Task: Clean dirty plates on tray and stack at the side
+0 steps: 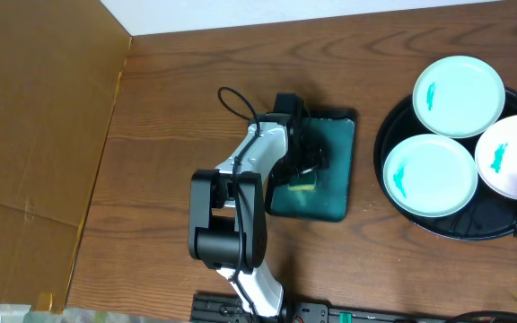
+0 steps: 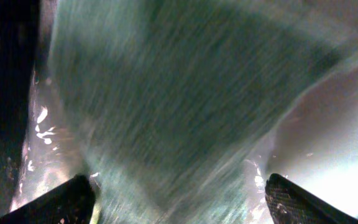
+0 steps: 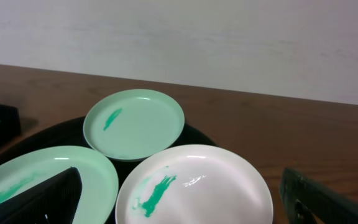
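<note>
Wood table (image 1: 169,99) seen from above. Round glossy black tray (image 1: 463,230) with raised rim sits at right. Teal tray (image 1: 335,193) at centre. 3 round plates on black tray, each smeared turquoise: far plate (image 1: 459,96) on rim, left plate (image 1: 429,175), right plate (image 1: 514,157). Left gripper (image 2: 182,198) low over teal tray, blurred green mass (image 2: 179,93) between fingers; cannot tell if pinching. Right gripper (image 3: 185,199) spread wide, empty, beside plates.

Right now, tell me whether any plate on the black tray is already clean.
No: the far plate, the left plate and the right plate each show a turquoise smear.
</note>
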Controlling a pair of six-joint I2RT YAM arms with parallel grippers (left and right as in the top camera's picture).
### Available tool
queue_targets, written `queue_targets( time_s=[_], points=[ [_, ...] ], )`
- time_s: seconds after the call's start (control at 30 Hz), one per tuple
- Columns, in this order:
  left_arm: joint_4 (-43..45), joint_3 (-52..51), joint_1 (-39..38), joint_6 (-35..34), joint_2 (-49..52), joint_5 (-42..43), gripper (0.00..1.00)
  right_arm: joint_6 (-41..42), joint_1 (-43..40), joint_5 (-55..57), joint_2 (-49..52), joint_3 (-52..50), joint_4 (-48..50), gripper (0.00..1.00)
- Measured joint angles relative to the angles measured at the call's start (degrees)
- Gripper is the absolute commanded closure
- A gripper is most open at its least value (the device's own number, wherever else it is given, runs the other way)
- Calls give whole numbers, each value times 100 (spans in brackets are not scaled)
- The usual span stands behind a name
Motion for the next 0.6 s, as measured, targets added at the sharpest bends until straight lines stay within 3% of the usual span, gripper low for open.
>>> queue_targets(
  time_s=[0.17, 0.2, 0.23, 0.27, 0.33, 0.6],
  points=[
    [319, 0, 0, 286, 0, -9, 16, 2, 0, 0, 0, -2, 0, 1],
    [321, 0, 0, 315, 0, -13, 23, 2, 0, 0, 0, -2, 0, 1],
    [321, 0, 0, 328, 0, -13, 34, 2, 0, 0, 0, -2, 0, 1],
    [321, 0, 2, 345, 2, -28, 62, 2, 0, 0, 0, 0, 0, 1],
    [321, 0, 11, 400, 0, -48, 91, 2, 0, 0, 0, -2, 0, 1],
    [-177, 66, 0, 439, 2, -33, 93, 2, 0, 0, 0, -2, 0, 1]
  ],
)
